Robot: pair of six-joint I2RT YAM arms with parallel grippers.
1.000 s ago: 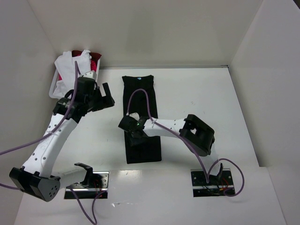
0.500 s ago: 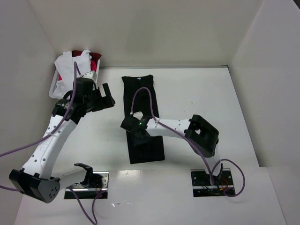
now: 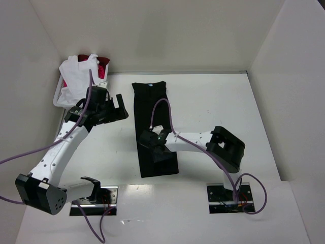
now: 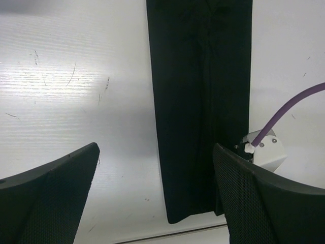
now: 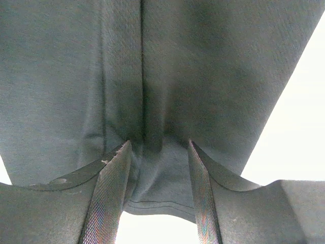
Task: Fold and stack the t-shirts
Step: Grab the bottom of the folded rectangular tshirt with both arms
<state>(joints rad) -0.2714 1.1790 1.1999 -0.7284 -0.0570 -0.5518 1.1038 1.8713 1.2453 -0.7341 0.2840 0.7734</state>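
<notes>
Far left, the basket [image 3: 60, 95] sits in the corner with a white shirt [image 3: 75, 73] heaped over its rim and a red shirt [image 3: 103, 64] behind it, neither one folded yet. Just beside it the left gripper [image 3: 116, 105] hangs above bare table [image 3: 218, 101] with its fingers spread wide and nothing between them. It is near the long edge of the black shirt [image 3: 151, 109] but not touching it. That shirt lies in the middle as a narrow strip, blue label [image 3: 151, 85] at the far end, hem toward the arms. The right gripper [image 5: 155, 178] is pressed down near the hem, fingers [image 5: 109, 195] partway apart with a pucker of cloth bunched between them. I can't tell whether they grip it or only straddle it. I'd say the worry is that pucker: if the gripper lifts or drags with only the top layer caught, the strip could peel open or skew, and the lengthwise fold would be lost. With the left gripper off the cloth, nothing pins the far end. The right arm's purple cable [image 3: 162, 109] loops over the shirt and might snag it.
</notes>
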